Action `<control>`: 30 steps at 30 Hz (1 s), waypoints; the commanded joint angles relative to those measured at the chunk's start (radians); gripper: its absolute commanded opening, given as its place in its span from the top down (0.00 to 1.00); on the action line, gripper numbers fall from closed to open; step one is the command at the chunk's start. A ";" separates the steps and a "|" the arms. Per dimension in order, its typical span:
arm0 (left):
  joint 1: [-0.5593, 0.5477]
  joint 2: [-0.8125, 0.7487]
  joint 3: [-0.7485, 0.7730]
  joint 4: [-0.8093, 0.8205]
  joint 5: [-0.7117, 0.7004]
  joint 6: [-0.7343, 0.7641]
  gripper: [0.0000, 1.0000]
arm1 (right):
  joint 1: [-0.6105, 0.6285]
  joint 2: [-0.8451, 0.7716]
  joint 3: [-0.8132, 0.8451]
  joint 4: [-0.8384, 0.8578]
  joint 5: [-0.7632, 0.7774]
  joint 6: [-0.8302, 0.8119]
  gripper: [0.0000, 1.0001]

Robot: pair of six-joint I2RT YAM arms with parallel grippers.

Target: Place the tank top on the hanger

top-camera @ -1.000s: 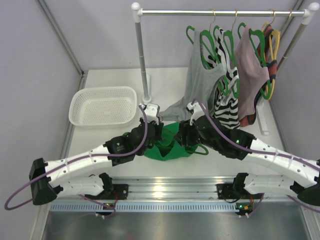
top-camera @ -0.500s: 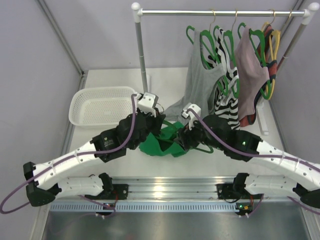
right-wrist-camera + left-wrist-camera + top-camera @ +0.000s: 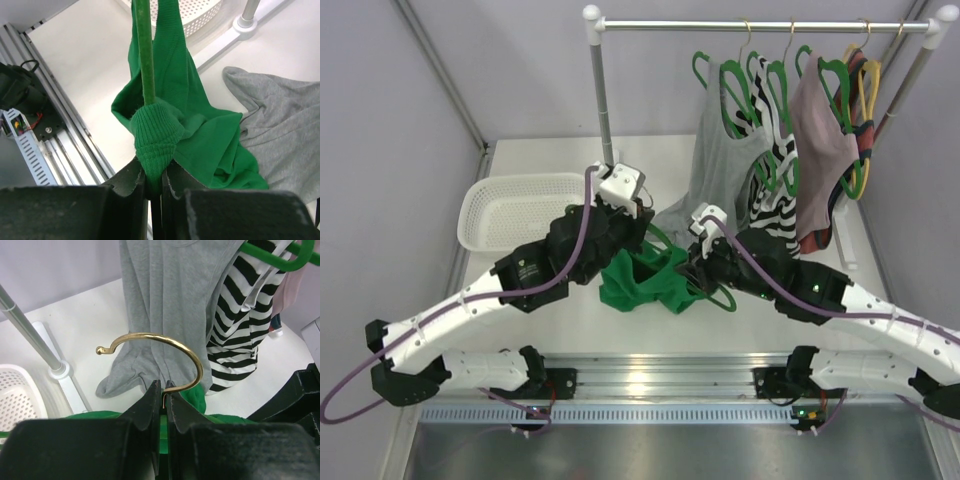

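The left gripper (image 3: 161, 390) is closed tight on the stem of the gold hook (image 3: 150, 335), so I hold the hanger (image 3: 145, 55) by its neck with the hook arching up clear of the jaws. The right gripper (image 3: 155, 176) is pinched down on a bunched fold of the tank top (image 3: 200, 135). That fold is wrapped over the end of one hanger arm, and I cannot tell whether the plastic itself is also caught in the pinch.

From the overhead view, garment and hanger hang together between the two arms, raised off the worktop (image 3: 560, 325) near its middle. The fabric droops in a loose bundle, and a loop of hanger frame shows below the right arm.

Behind them the grey tank top (image 3: 165, 290) and the striped top (image 3: 240, 330) hang from the rail (image 3: 760, 25). The white basket (image 3: 510, 210) sits to the left.

Assessment: the step in hand is threading, working a strap over the hanger shoulder. One side appears started. The other strap is hidden in the bundle and I judge it not yet seated.

The next move calls for the right gripper to draw the fabric along the arm until the strap seats at the shoulder, then let go and find the second strap. The left gripper must keep the hook firm and level, or the hanger could twist and shed the fabric.
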 commanded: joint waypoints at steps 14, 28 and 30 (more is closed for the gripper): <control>-0.005 0.055 0.359 0.027 0.011 0.058 0.47 | -0.016 -0.019 0.348 -0.144 0.140 0.043 1.00; -0.005 -0.086 0.397 0.061 -0.061 0.079 0.46 | -0.065 0.308 1.072 -0.508 0.308 -0.009 1.00; -0.005 -0.094 0.380 0.061 -0.072 0.078 0.46 | -0.079 0.334 1.113 -0.518 0.321 -0.009 1.00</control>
